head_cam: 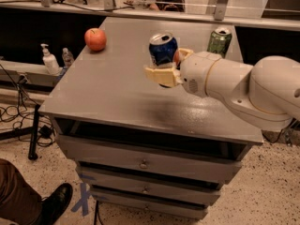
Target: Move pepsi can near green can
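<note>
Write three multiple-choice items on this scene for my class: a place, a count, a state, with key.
1. Where is the apple? A. on the table, left in view B. in a drawer C. on the floor
2. How many drink cans show? A. one B. two C. four
3. The pepsi can is: A. lying flat B. in a drawer C. clamped in the gripper
Key: 1A, it rests on the tabletop's left side; 2B, only the pepsi can and the green can; 3C, the gripper grips it above the tabletop.
</note>
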### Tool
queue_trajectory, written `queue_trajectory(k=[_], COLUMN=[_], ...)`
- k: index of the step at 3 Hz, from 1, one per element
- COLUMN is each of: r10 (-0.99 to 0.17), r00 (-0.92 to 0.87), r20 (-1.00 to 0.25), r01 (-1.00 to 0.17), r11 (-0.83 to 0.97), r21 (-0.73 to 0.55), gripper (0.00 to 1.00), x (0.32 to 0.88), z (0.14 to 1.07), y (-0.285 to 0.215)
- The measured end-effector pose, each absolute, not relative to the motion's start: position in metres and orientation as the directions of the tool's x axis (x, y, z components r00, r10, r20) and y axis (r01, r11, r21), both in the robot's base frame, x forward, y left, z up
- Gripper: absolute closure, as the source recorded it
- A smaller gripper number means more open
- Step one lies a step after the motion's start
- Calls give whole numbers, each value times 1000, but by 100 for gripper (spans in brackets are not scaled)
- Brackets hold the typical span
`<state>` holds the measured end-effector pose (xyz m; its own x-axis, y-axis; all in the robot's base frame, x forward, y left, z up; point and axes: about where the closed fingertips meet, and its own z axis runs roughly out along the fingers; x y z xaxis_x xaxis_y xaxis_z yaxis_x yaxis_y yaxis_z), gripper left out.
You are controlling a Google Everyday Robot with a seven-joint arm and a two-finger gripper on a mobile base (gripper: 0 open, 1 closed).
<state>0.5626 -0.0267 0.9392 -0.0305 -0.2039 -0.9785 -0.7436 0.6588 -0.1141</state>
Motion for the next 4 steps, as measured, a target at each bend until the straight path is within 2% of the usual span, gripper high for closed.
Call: queue_trajectory(k=[2, 4], r10=[-100, -106], r00=[73, 130], r20=[-992, -986], r01=[-665, -625], r11=[736, 763], r21=[-123, -165], gripper=[100, 100], x=[579, 610], z=[968, 963], y=[-112, -172])
